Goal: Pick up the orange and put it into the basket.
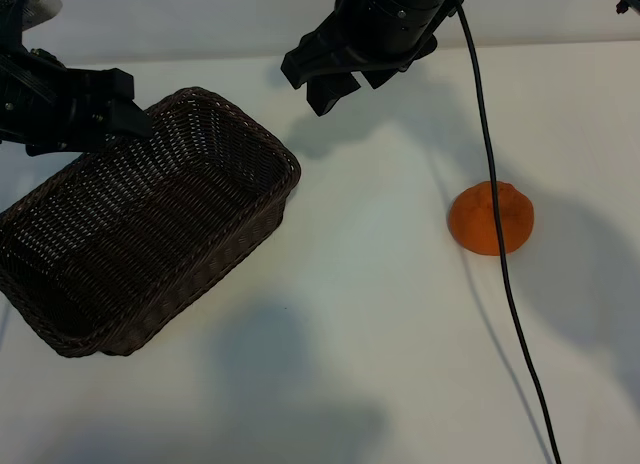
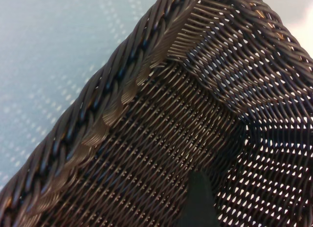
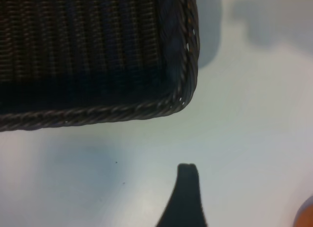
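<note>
From the exterior view, the orange [image 1: 491, 218] lay on the white bench [image 1: 380, 314], well apart from the basket [image 1: 140, 224] at the left, with a black cable [image 1: 497, 234] running across it; the left pincer [image 1: 125, 109] hung over the basket's far rim with its jaws wide and empty, and the right pincer [image 1: 335, 79] hovered above the bench between basket and orange, also wide and empty. The left wrist view showed the basket's braided rim and woven inside close up with one dark fingertip [image 2: 198, 200] over it. The right wrist view showed a basket corner, one dark fingertip [image 3: 186, 197] over bare bench, and a sliver of the orange at the edge
</note>
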Controlling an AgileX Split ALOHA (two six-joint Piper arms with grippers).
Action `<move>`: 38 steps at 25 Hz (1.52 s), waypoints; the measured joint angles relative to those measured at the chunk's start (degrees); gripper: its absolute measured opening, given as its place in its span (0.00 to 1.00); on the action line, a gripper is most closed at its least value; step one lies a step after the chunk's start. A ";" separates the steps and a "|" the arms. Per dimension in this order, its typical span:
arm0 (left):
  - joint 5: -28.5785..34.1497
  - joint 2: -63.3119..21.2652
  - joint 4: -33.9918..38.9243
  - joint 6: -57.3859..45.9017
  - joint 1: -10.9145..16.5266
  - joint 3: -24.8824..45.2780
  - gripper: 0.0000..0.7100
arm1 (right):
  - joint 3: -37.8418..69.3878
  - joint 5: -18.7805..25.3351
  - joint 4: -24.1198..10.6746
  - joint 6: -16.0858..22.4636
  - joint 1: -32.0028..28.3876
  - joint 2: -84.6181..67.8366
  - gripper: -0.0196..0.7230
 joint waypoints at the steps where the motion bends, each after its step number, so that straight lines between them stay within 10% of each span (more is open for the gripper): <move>1: 0.00 0.00 0.00 0.00 0.00 0.00 0.83 | 0.00 0.00 0.00 0.00 0.00 0.00 0.83; 38: 3.83 -3.96 6.30 -6.70 0.00 0.00 0.83 | 0.00 0.00 0.30 0.00 0.00 0.00 0.83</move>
